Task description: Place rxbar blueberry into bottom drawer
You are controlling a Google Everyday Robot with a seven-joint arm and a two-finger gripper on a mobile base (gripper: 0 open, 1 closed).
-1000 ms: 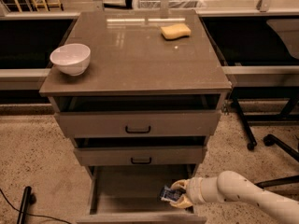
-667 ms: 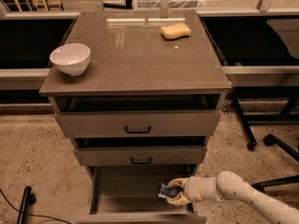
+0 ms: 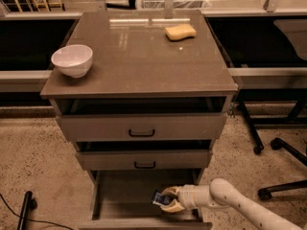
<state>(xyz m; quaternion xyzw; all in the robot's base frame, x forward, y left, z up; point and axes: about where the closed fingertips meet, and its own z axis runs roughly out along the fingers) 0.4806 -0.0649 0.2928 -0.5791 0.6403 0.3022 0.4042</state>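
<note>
The gripper [image 3: 166, 200] reaches in from the right over the open bottom drawer [image 3: 122, 188]; its fingers are closed on the bar [image 3: 158, 198], which juts left from the fingertips over the drawer's right side; a bowl [image 3: 72, 60] and sponge [image 3: 180, 31] sit on the cabinet top.

At lower centre, the end effector [image 3: 169, 200] clasps and half hides the rxbar blueberry [image 3: 157, 198]; the bottom drawer [image 3: 124, 190] front is cut off below
</note>
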